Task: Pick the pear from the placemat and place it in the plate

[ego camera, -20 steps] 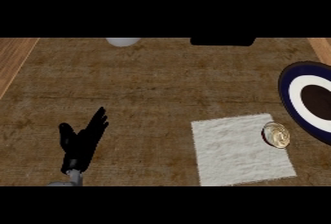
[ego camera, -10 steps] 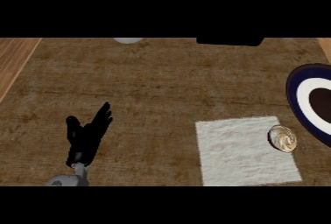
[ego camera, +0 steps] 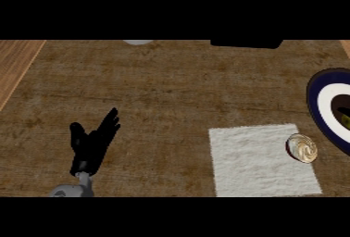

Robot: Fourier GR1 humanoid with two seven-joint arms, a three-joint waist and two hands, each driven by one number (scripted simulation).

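**Fingers (ego camera: 109,124) straight, holding nothing**

Black left hand (ego camera: 92,147) rests open, near-left on the brown counter (ego camera: 171,92). The right hand is barely in view, but I'd guess it does the picking. The pale tan round swirled thing (ego camera: 303,148) sits at the right edge of the white cloth placemat (ego camera: 256,159), just beside the blue-and-white round plate (ego camera: 313,104), with nothing between them. The black block (ego camera: 246,44) at the far edge is well out of the way.

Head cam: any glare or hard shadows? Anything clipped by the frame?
Head view: even light, no glare on the counter; no clear shadow under the swirled thing or the open left hand. Same view: the plate is cut off by the right edge.
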